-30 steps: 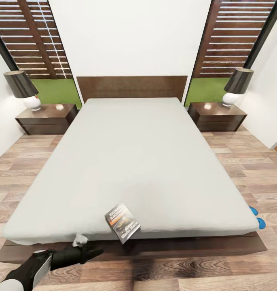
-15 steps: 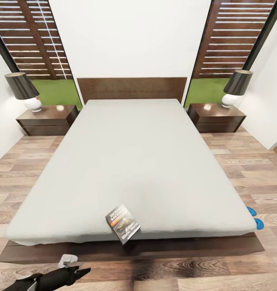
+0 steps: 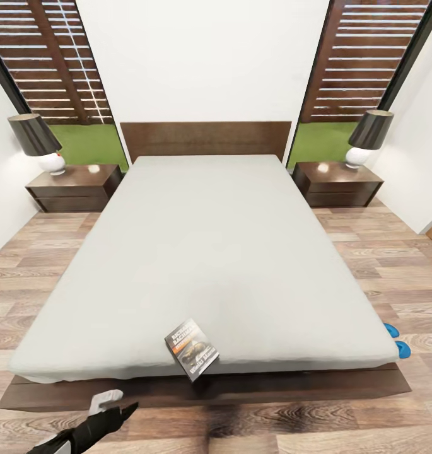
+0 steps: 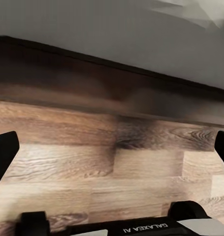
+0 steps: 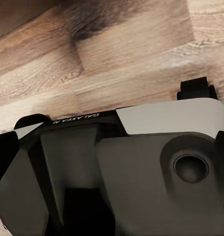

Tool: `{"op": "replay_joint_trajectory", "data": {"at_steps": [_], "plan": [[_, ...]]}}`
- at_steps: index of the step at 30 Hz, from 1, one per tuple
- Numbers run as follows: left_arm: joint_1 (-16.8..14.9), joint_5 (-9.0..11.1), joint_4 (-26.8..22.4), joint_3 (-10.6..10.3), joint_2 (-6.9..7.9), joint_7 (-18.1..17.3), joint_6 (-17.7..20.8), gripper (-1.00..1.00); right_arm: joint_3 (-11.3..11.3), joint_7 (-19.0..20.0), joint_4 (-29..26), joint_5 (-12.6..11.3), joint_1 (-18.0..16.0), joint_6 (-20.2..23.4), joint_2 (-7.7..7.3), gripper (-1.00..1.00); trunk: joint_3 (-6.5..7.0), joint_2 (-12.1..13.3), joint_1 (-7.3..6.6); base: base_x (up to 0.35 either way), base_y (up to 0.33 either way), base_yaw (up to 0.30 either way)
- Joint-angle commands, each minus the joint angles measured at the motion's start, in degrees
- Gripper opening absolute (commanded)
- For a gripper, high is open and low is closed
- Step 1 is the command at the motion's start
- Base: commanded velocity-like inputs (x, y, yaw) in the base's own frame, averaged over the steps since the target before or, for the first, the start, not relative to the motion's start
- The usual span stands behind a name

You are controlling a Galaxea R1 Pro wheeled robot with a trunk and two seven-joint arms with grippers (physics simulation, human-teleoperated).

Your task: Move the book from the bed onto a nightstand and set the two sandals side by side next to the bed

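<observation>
Overhanging the foot edge of the bed point(image 3: 203, 252), the book point(image 3: 192, 349) lies at about 6 o'clock on the mattress, one corner past the edge above the dark frame. The left pincer point(image 3: 115, 407) hangs low at 7 o'clock, over the floor point(image 3: 45, 277) just short of the frame; in the left wrist view its fingers point(image 4: 4, 152) stand wide apart with bare planks between them. Whether the right pincer is apart or together I cannot tell. Two blue sandals point(image 3: 396, 339) peek out at 4 o'clock beside the bed's near corner. Both nightstands, at 10 o'clock point(image 3: 74, 187) and 2 o'clock point(image 3: 337, 183), are well apart from the book. A careless nudge from below would likely tip the book off onto the floor.
</observation>
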Motion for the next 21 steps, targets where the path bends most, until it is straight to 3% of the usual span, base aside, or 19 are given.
{"op": "replay_joint_trajectory", "data": {"at_steps": [1, 7, 21], "plan": [[-0.1, 0.5, 0.6, -0.5, -0.37, 0.0, -1.2, 1.0, -0.3, 0.2, -0.6, -0.3, -0.1, 0.1, -0.03, 1.0, -0.04, 0.0, 0.0, 0.0, 0.0, 0.0], [-0.1, 0.8, 1.8, -0.5, -1.03, 0.4, -3.0, 1.0, -0.1, 0.4, -5.8, -0.2, -0.1, 0.0, -0.09, 1.0, -0.04, 0.0, 0.0, 0.0, 0.0, 0.0], [-0.1, 0.7, 1.9, -0.5, -1.07, 0.7, -3.1, 1.0, 0.2, 0.6, -5.5, -0.3, -0.1, 0.1, -0.53, 1.0, -0.04, 0.0, 0.0, 0.0, 0.0, 0.0]]}}
